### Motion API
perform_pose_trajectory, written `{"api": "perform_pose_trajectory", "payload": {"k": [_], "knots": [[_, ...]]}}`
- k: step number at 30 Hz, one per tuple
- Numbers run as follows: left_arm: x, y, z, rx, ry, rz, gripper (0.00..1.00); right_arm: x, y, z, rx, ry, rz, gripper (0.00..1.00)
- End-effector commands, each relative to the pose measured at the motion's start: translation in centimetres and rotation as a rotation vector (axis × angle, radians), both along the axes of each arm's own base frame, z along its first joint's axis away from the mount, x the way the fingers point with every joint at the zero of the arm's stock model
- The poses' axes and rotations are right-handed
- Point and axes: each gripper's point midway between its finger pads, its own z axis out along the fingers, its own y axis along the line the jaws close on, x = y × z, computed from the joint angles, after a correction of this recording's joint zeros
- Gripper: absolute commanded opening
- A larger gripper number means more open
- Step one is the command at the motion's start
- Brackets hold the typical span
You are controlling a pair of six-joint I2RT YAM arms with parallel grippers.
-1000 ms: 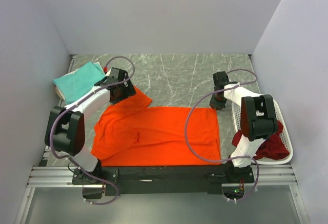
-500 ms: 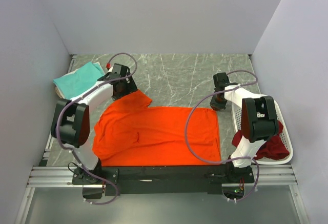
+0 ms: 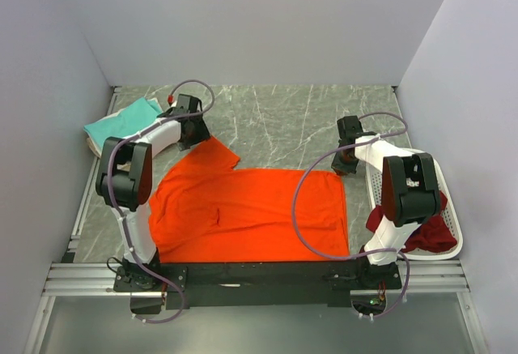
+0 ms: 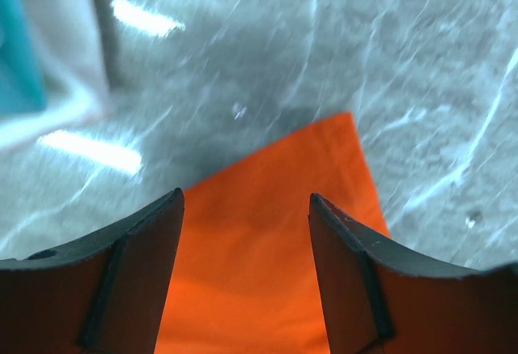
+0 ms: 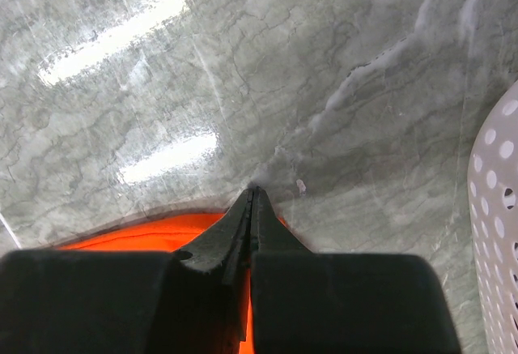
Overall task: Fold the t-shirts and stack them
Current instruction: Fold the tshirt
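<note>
The orange t-shirt [image 3: 251, 212] lies spread flat across the near half of the marble table [image 3: 275, 119], with one sleeve pointing to the far left. My left gripper [image 4: 245, 200] stands over that sleeve's tip, jaws well apart and clamping nothing, the orange cloth showing between my fingers. My right gripper [image 5: 252, 196] sits at the shirt's far right corner, jaws pressed tight together. Its tips meet the marble at the cloth's edge, and I cannot tell whether any fabric is caught. At far left a teal t-shirt [image 3: 121, 127] rests on a cream t-shirt [image 3: 93, 145]. The dark red t-shirts [image 3: 429, 232] are heaped in the near end of the white basket [image 3: 374, 180] at right.
</note>
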Motion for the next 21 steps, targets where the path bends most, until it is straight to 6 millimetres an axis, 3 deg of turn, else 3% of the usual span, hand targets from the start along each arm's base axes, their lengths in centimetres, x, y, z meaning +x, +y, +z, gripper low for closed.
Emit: {"api": "perform_pose_trajectory", "payload": {"k": [1,9,21], "knots": [[3.2,-1.5,2.0,-0.028,-0.097,-0.056,0.68,-2.0,-0.1,-0.7,0.01,0.067,-0.007,0.0],[5.9,-1.8,0.5,0.004,-0.1,-0.088,0.63,-1.9,0.1,-0.7,0.015,0.07,-0.001,0.0],[7.3,-3.4,0.1,0.055,-0.11,-0.166,0.54,-2.3,0.4,-1.0,0.024,0.076,0.001,0.0]]}}
